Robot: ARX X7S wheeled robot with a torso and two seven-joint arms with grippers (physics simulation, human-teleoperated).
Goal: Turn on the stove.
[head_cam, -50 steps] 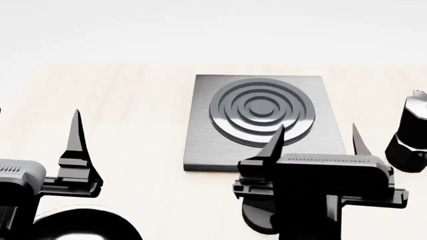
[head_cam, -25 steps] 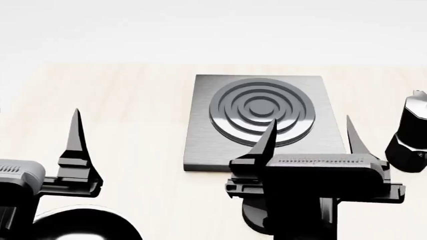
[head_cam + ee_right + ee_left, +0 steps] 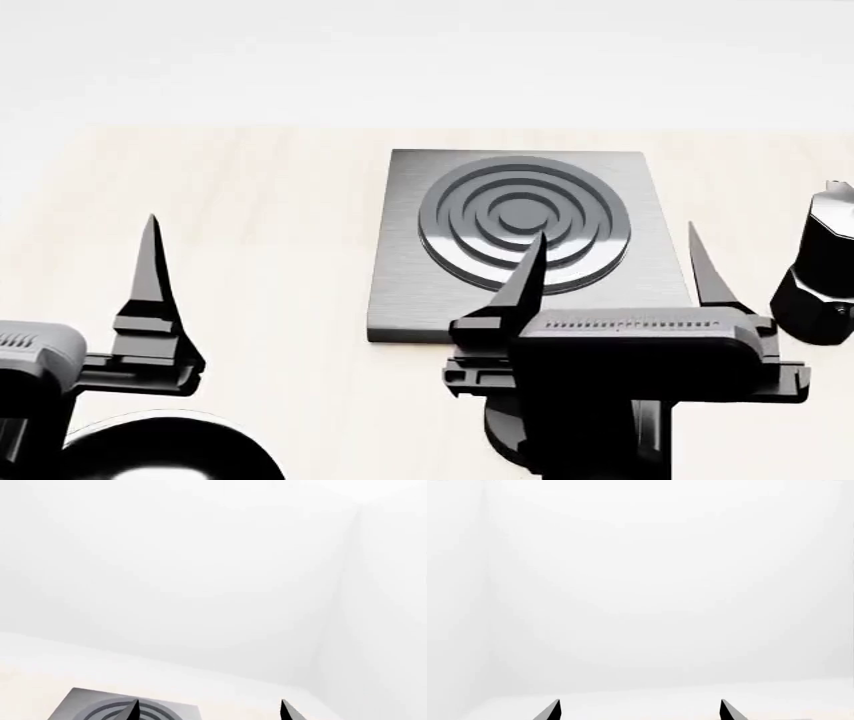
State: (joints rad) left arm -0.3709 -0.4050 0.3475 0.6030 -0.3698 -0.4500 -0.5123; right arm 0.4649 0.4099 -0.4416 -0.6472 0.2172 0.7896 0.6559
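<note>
At centre frame in the head view, the stove point(image 3: 514, 245), a brushed-grey square plate with dark ringed burner, lies flat on the pale table point(image 3: 240, 220). The right gripper point(image 3: 614, 270), fingers spread, overlaps its lower edge. A moka pot point(image 3: 817, 270) stands at right. The left gripper point(image 3: 639, 711) is likewise spread.

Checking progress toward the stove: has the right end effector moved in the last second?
Yes. The right end effector has shifted leftward against the fixed stove.

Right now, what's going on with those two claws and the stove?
Right gripper open, empty, near stove. Left gripper open, empty. Knob partly visible. Moka pot off to the side, clear.
</note>
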